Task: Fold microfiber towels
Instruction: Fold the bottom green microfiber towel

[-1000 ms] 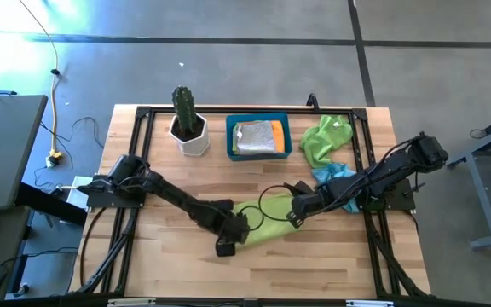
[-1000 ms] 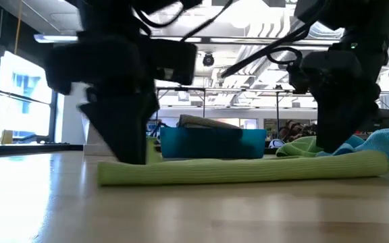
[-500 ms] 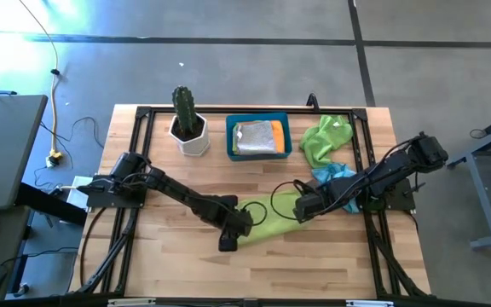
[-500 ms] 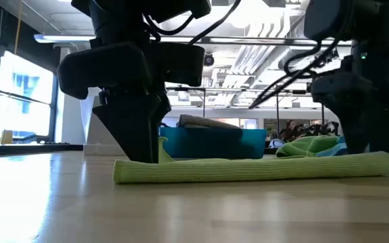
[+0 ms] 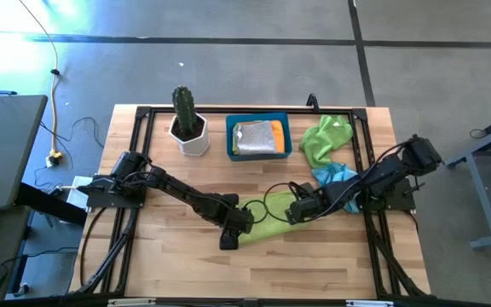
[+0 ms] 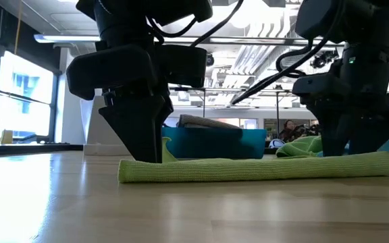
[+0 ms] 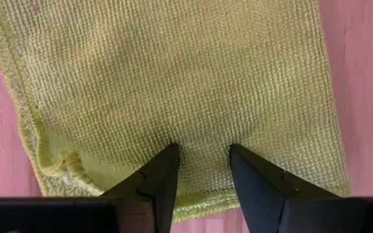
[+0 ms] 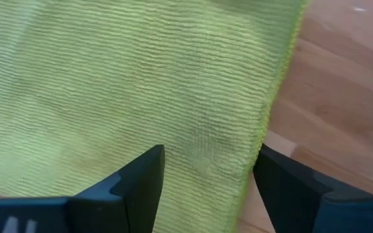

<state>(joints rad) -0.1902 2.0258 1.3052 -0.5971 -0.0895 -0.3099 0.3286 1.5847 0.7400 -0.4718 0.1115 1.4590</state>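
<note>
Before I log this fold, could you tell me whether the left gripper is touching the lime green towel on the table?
Touching. The left wrist view shows the left gripper with both fingertips pressed into the lime green towel, jaws open.

lime green towel [image 8: 141, 84] on wood, right end effector [image 8: 206, 171] spread above

I see the folded towel [image 5: 267, 226] lying at the middle of the tabletop [image 5: 169, 256]. My left gripper [image 5: 228, 240] stands at its left end, my right gripper [image 5: 293, 213] at its right end. Behind it sits the bin [image 5: 259, 136], a potted cactus [image 5: 187, 121] to its left, crumpled towels [image 5: 327, 145] to its right.
</note>
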